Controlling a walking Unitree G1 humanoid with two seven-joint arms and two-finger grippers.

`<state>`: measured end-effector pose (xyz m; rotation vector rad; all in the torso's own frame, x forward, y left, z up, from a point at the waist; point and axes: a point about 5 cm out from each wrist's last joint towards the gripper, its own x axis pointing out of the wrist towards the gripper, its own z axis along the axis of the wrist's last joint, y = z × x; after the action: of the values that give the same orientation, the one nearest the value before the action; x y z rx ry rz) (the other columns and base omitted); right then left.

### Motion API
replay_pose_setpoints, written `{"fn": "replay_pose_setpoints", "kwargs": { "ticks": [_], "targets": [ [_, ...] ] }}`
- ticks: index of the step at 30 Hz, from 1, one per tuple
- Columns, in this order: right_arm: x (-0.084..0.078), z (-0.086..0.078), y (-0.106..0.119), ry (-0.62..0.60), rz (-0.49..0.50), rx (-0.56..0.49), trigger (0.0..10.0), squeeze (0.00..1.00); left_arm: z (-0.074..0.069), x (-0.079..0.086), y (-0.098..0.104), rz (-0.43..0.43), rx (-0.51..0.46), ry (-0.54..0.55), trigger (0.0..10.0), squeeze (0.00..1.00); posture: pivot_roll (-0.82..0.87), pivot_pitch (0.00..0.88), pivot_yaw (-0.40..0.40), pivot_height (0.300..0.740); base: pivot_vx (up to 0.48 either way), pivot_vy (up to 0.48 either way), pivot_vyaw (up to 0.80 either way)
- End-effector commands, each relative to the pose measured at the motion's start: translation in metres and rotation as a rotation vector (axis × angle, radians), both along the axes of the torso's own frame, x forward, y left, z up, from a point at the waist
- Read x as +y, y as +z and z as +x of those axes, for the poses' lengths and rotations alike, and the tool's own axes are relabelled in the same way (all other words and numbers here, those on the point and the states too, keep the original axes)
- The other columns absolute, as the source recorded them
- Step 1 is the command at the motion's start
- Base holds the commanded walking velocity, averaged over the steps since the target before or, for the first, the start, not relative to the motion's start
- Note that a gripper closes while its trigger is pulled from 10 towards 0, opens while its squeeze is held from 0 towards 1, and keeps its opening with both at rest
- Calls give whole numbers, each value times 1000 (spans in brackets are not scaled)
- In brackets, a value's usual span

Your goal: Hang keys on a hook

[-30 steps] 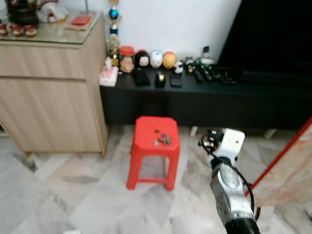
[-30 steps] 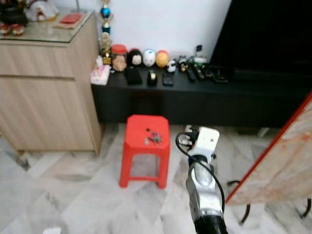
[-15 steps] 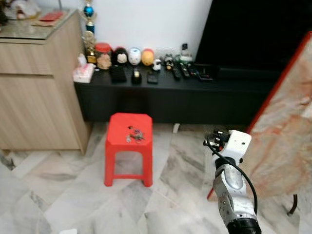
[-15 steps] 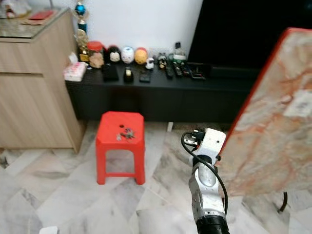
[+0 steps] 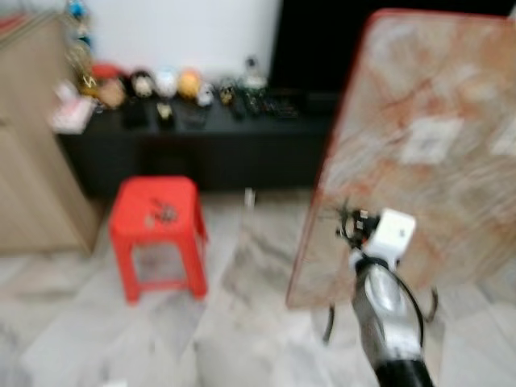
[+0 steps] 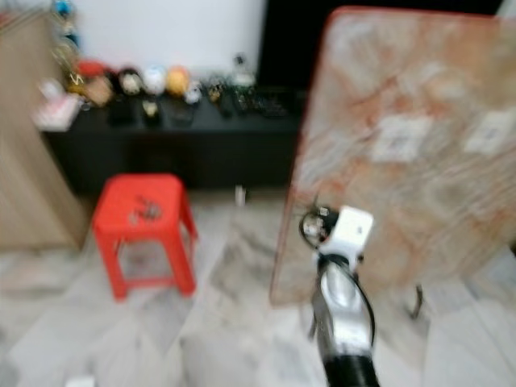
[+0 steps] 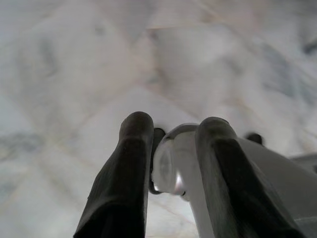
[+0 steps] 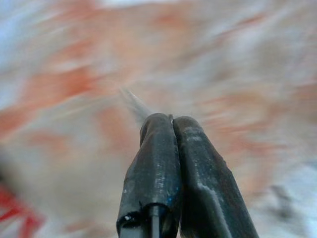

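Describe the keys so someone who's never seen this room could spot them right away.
Find the long black TV bench along the white wall. On the marble floor in front of it stands a red plastic stool. The keys are the small dark metallic bunch lying on its seat, the only thing on the red top.

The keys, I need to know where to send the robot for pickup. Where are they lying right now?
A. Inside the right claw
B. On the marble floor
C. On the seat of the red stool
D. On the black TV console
C: the keys lie as a small dark cluster on the seat of the red stool, while the right claw is shut with a single key between its fingers.
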<state>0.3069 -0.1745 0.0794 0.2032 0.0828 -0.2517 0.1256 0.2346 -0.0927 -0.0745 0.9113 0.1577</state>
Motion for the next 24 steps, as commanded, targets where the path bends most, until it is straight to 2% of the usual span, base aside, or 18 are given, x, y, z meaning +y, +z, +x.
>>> {"fn": "replay_pose_setpoints", "kwargs": {
  "ticks": [1,13,21,24],
  "targets": [
    [8,3,7,-3,13,-35,10000,0,-4,9,1,18,12,6,10000,0,70,0,-94,740,0,0,0],
    [-12,-1,19,-177,-47,-101,10000,0,-15,15,0,11,34,10,10000,0,66,0,-85,740,0,0,0],
    [-10,2,20,-157,-61,-109,10000,0,-16,15,-1,9,39,9,10000,0,64,0,-82,740,0,0,0],
    [-5,5,26,-134,-101,-130,10000,0,-17,14,-1,6,40,9,10000,0,63,0,-80,740,0,0,0]
  ]
}}
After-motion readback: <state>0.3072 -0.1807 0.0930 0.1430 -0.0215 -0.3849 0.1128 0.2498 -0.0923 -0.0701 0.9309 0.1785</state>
